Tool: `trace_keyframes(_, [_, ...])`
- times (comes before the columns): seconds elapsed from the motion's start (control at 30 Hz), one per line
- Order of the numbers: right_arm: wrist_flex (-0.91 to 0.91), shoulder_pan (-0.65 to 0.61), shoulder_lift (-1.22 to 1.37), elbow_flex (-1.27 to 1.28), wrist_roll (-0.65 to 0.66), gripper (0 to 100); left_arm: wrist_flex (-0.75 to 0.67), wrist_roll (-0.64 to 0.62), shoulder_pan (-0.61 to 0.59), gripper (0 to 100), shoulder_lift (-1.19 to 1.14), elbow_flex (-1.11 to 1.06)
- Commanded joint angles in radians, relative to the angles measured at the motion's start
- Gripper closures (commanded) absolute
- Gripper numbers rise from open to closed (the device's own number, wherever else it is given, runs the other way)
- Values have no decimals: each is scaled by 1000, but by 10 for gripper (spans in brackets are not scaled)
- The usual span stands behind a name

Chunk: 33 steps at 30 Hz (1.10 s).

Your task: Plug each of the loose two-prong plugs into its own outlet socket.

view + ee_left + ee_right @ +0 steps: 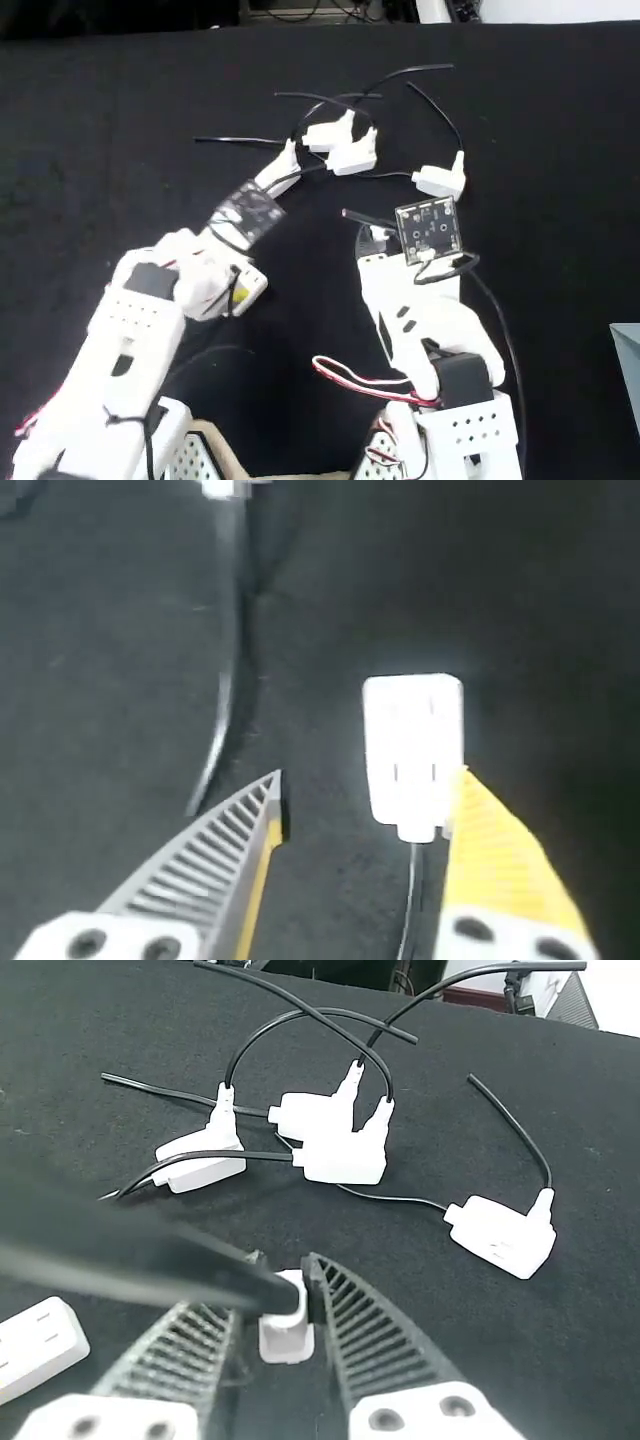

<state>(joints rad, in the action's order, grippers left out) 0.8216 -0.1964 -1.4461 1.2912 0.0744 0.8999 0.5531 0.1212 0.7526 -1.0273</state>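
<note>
My left gripper (pixel 365 800) is open just over the black mat, with a white outlet socket (pixel 412 745) lying between its fingers, close to the yellow finger (pixel 495 855). From above, the left gripper (pixel 285 165) sits at the left edge of a cluster of white corded pieces (pixel 345 145). My right gripper (pixel 300 1300) is shut on a white two-prong plug (pixel 285 1332) whose black cord (pixel 110 1255) runs off sideways. Seen from above, the right gripper (pixel 378 235) is at mid-table, below the cluster. Another white piece (pixel 440 180) lies apart to the right.
Several black cords (pixel 400 85) loop over the mat behind the cluster. The white socket block (pixel 35 1345) lies at my left gripper. A grey box corner (pixel 628 375) shows at the right edge. Open black mat spreads to the far left and right.
</note>
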Motion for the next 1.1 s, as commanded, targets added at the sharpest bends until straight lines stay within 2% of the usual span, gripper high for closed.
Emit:
trace_keyframes(0.0, [-14, -23, -2, -2, 9, 985, -8, -97, -104, 742, 106, 7])
trace_keyframes(0.13, [-14, -64, 1, -5, 5, 985, 8, -238, -275, 796, 206, 4])
trace_keyframes(0.33, [-23, -129, 194, -88, -5, 985, 167, -370, -455, 930, 327, -31])
trace_keyframes(0.4, [-52, -163, 289, -131, -25, 985, 175, -393, -498, 966, 367, -81])
trace_keyframes(0.5, [-123, -245, 407, -159, -29, 985, 175, -391, -559, 966, 442, -154])
trace_keyframes(0.63, [-250, -342, 527, -153, -29, 985, 175, -390, -605, 964, 548, -242])
trace_keyframes(0.93, [-646, -422, 736, -71, -20, 985, 175, -390, -610, 963, 750, -351])
trace_keyframes(1.07, [-671, -440, 858, -107, 6, 986, 175, -364, -610, 963, 764, -360])
